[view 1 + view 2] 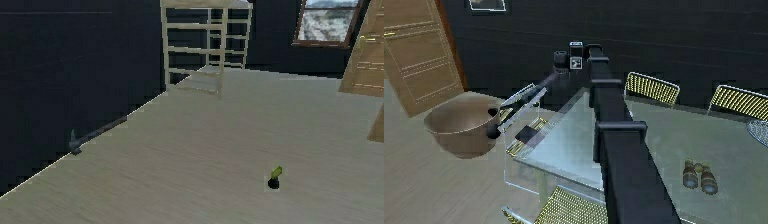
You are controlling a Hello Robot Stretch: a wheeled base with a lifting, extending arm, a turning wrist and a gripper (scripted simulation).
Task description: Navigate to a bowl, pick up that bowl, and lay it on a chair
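Hanging at the far end of my gripper [505,107], the round brown bowl [462,128] is held clear of the floor, just beside the glass-topped table [570,138]. The fingers' own state I cannot tell. A yellow mesh-backed chair [652,88] stands beyond the table.

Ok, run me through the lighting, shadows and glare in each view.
Forward view: the window is the brightest patch, the wall at the left is very dark, the floor is pale and evenly lit. Arm side view: the glass tabletop carries a pale sheen against a dark back wall; the bowl at the end effector is lighter inside than underneath.
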